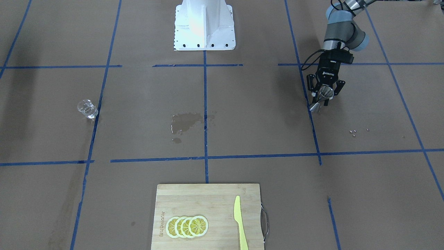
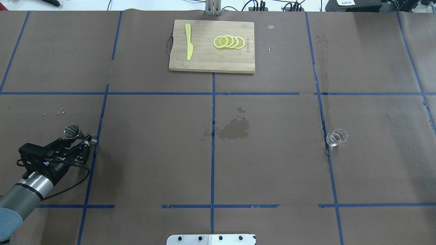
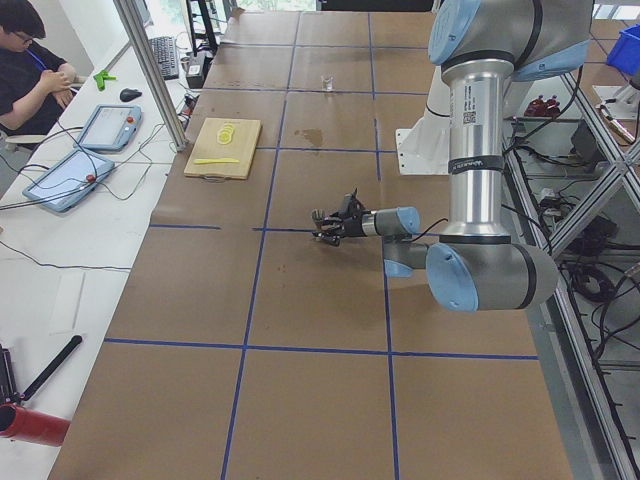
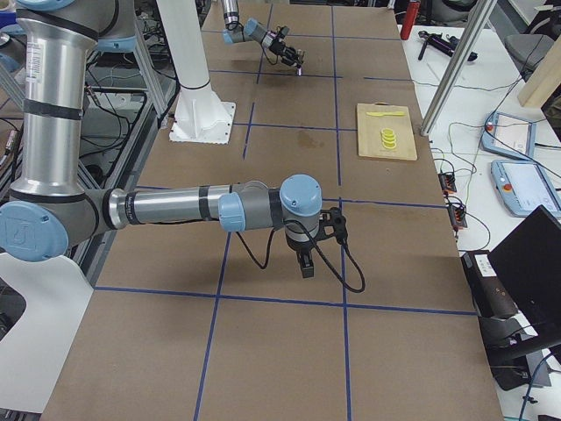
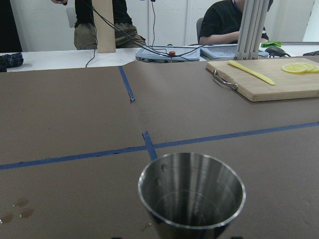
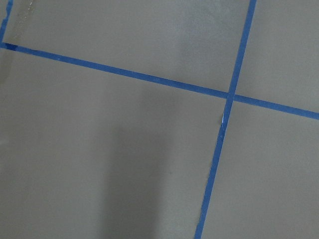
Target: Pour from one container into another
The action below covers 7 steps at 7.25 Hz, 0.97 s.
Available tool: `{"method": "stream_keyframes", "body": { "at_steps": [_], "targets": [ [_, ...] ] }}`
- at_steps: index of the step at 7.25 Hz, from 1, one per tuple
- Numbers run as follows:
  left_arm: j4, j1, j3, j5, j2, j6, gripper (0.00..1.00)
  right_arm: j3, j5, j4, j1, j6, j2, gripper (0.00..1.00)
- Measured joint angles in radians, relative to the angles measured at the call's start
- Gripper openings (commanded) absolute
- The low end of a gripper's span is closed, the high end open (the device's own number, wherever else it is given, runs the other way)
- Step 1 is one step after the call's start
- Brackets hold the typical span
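The steel jigger (image 1: 325,93) stands upright between the fingers of my left gripper (image 1: 323,98), its lower cone at the paper by a blue tape line. Overhead, the jigger's open cone (image 2: 72,129) sticks out past the left gripper (image 2: 88,139), which is closing on its waist. In the left wrist view the jigger's cup (image 5: 192,196) fills the lower middle and looks empty. The clear glass tumbler (image 1: 87,108) stands alone far across the table, also seen overhead as the tumbler (image 2: 336,137). My right gripper (image 4: 304,256) shows only in the exterior right view, pointing down; it is open.
A wet spill patch (image 2: 235,128) darkens the paper mid-table. A wooden cutting board (image 2: 204,63) with lemon slices (image 2: 229,42) and a yellow knife (image 2: 188,41) lies at the far edge. Small droplets (image 2: 60,110) sit near the left gripper. The white robot base (image 1: 204,24) is central.
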Motion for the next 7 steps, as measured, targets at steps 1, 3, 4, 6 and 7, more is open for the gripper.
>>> {"method": "stream_keyframes", "body": {
  "at_steps": [1, 3, 4, 6, 7],
  "targets": [
    [0.000, 0.001, -0.001, 0.000, 0.000, -0.001, 0.38, 0.000, 0.000, 0.000, 0.000, 0.000, 0.000, 1.00],
    [-0.001, 0.001, -0.002, 0.000, -0.002, -0.001, 0.37, -0.001, -0.001, 0.000, 0.000, 0.000, 0.000, 1.00],
    [-0.001, 0.002, -0.002, 0.001, -0.002, -0.001, 0.32, -0.001, -0.001, -0.001, 0.000, 0.000, 0.000, 1.00],
    [-0.002, 0.002, -0.003, 0.001, -0.004, -0.001, 0.18, -0.001, 0.000, -0.001, 0.000, 0.000, 0.000, 1.00],
    [-0.002, 0.002, -0.004, 0.001, -0.003, -0.001, 0.11, -0.001, -0.001, -0.001, 0.000, 0.000, 0.000, 1.00]
  ]
}}
